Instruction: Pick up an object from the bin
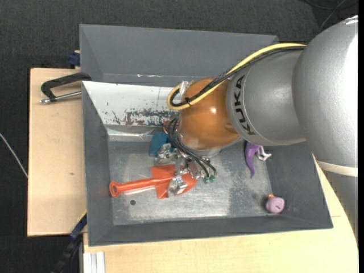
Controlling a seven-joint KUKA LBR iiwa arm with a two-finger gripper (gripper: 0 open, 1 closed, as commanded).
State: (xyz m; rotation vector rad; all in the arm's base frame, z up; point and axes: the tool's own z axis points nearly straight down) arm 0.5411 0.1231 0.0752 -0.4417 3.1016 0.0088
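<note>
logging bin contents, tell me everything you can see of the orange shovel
The orange shovel looks like a plastic toy: a long straight handle with a small round loop at its left tip and a wider scoop at the right. It lies flat on the bin floor, handle pointing left. The gripper is over the scoop end, hiding part of it; contact cannot be told.

Robotics lab, big silver KUKA arm (318, 78) at the frame's right, yellow cable (259, 57) over its orange wrist cover (207, 117), grey metal bin (170, 50) at centre, dark carpet (40, 21) along the top and left.
</note>
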